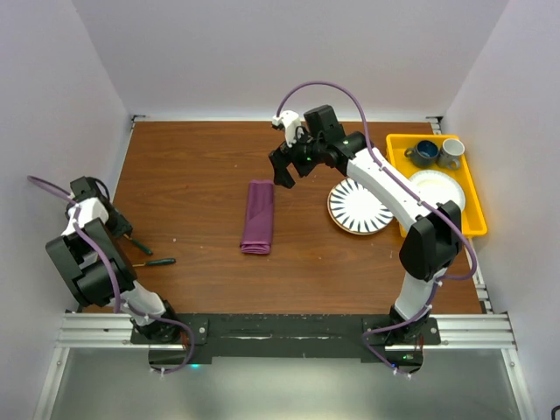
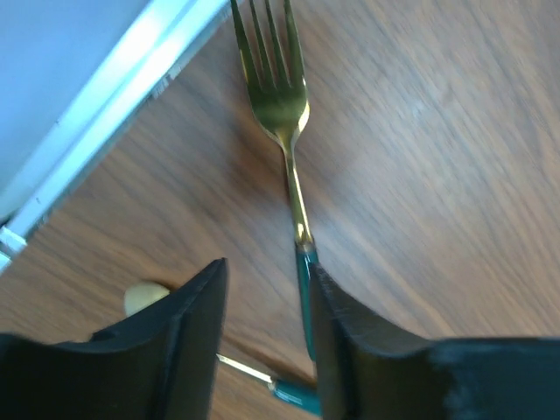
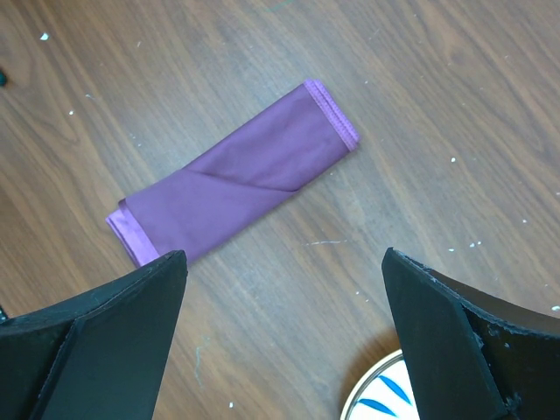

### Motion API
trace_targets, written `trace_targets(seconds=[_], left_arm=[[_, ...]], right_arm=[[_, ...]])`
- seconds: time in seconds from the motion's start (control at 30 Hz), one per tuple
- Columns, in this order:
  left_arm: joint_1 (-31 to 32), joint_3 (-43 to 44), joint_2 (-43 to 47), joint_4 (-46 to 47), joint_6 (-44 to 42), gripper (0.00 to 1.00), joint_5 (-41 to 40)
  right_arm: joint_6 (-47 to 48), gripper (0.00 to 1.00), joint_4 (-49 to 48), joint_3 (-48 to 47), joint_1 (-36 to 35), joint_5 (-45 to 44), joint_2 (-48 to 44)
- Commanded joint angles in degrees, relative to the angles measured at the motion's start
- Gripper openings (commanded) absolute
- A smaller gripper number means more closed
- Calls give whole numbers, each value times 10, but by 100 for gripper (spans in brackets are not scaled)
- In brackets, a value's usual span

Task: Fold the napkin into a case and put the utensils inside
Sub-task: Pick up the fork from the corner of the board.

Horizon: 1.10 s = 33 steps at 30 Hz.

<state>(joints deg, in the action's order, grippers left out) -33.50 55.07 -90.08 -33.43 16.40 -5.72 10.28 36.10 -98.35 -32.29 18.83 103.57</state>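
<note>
Right, from overhead: the napkin (image 1: 257,217) is already folded into a narrow purple strip. It lies in the middle of the table (image 1: 192,166), just left of the striped plate (image 1: 360,208). The right arm (image 1: 385,179) reaches out over its far end. The left arm (image 1: 87,254) is curled down at the left edge, where green-handled cutlery (image 1: 160,261) lies on the wood, well apart from the napkin. A yellow tray (image 1: 477,229) sits far right.

Over to the left wrist: the left gripper (image 2: 267,280) is down at a gold fork (image 2: 289,131), jaws partly open and straddling its handle. The handle runs close along one finger with a clear gap to the other, so I'd call nothing clamped yet. Another green-handled piece (image 2: 280,385) pokes out below. That fork looks light, stiff and slick, and it lies flat on the wood. My read is the handle is the place to pinch, squarely across its thin width, or it could skate or pivot.

Right wrist now: the right gripper (image 3: 284,271) hangs above the napkin, jaws spread wide, holding nothing. The cloth looks soft and limp, with a diagonal fold across its face and hems at both ends. Which end opens, I can't tell. I'd expect the pocket to sag shut, so a light hold on the top layer at the mouth should let the fork slide in.
</note>
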Motion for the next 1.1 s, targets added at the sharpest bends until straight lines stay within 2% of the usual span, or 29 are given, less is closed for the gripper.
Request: trace_targets(seconds=[0.0, 0.2, 0.5, 0.6, 0.67, 0.7, 0.73, 0.87, 1.07], left_arm=[[-9, 4, -14, 61, -23, 43, -2], [-9, 6, -41, 102, -25, 42, -3], [-9, 9, -74, 130, -10, 30, 11], [-7, 1, -76, 149, -5, 22, 25], [2, 6, -84, 152, 1, 7, 30], [14, 9, -84, 153, 4, 2, 31], [21, 12, -80, 161, 7, 0, 36], [85, 42, -42, 187, 27, 0, 45], [249, 154, -19, 195, 64, 0, 10]], right_arm=[[-16, 98, 6, -22, 1, 16, -3], [-20, 98, 13, -25, 1, 18, -1], [-22, 98, 19, -29, 1, 18, 1], [-23, 98, 20, -29, 1, 19, 2], [-22, 98, 19, -26, 1, 19, 2], [-22, 98, 19, -26, 2, 16, 2], [-22, 98, 19, -22, 1, 13, 1], [-22, 98, 15, -7, 2, 7, -5], [-32, 98, -1, 36, 7, -26, -20]])
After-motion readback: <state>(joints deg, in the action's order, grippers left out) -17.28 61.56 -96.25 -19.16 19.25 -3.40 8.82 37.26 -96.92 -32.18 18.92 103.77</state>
